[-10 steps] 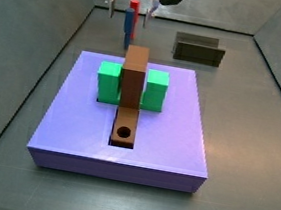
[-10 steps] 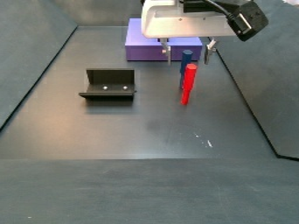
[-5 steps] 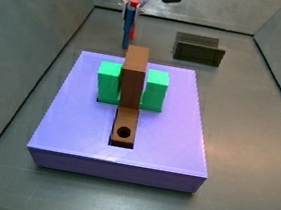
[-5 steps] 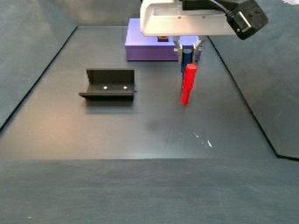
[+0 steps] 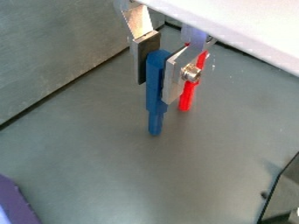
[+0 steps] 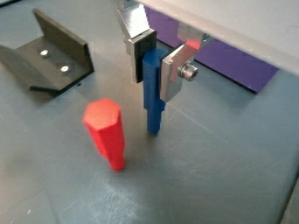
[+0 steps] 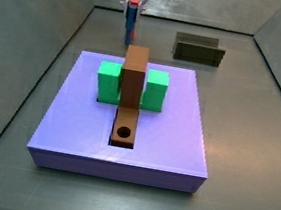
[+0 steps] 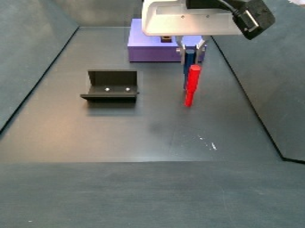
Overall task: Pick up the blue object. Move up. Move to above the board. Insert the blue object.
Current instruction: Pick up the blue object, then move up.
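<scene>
In a wrist view you see the gripper (image 5: 160, 61) with its two silver fingers (image 5: 142, 39) clamped on the upper part of the blue object (image 5: 156, 96), which stands upright with its lower end at the grey floor; a red peg (image 5: 187, 87) stands just behind it. In a wrist view with the fixture (image 6: 49, 58) showing, the gripper (image 6: 158, 59) grips the blue object (image 6: 152, 92) in the same way, the separate red peg (image 6: 107, 133) stands near it on the floor, and the lavender slab (image 6: 228, 61) lies beyond. In a side view, you find the board (image 7: 130, 95), a brown plank with its round hole toward the near end, lying across the green block (image 7: 111, 82) on the lavender slab (image 7: 123, 140) in the middle of the frame; the gripper (image 7: 133, 4) is at the top centre, behind the slab, with the blue object (image 7: 129, 26) hanging upright beneath it, and the fixture (image 7: 198, 50) sits at upper right. In a side view from the opposite end, the gripper (image 8: 191, 44) is at upper centre, the red peg (image 8: 191, 85) stands upright right in front of the blue object (image 8: 186, 53), whose upper part shows plainly between the fingers, the fixture (image 8: 110, 86) sits at left, and the lavender slab (image 8: 149, 49) lies behind the gripper.
</scene>
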Controlling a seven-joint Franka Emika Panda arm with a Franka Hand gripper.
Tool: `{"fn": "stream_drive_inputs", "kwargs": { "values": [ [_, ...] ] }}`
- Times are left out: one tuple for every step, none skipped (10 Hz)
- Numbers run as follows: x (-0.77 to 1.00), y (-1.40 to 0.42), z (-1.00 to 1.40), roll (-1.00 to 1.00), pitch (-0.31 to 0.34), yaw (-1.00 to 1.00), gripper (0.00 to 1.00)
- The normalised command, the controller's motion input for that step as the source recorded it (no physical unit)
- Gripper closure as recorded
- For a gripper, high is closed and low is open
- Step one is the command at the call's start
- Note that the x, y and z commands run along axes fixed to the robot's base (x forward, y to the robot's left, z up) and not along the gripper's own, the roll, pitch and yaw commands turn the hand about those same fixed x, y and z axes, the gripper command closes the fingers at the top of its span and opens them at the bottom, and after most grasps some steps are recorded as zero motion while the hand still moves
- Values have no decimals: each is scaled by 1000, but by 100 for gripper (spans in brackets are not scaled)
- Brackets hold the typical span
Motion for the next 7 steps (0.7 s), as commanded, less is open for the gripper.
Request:
{"fn": "stream_drive_inputs", "kwargs": {
  "values": [
    [0,0,0,0,0,0,100],
    [0,0,0,0,0,0,100],
    [0,0,0,0,0,0,100],
    [0,0,0,0,0,0,100],
    [0,0,0,0,0,0,100],
    [0,0,0,0,0,0,100],
    [0,0,833,0,0,0,100]
  ]
}}
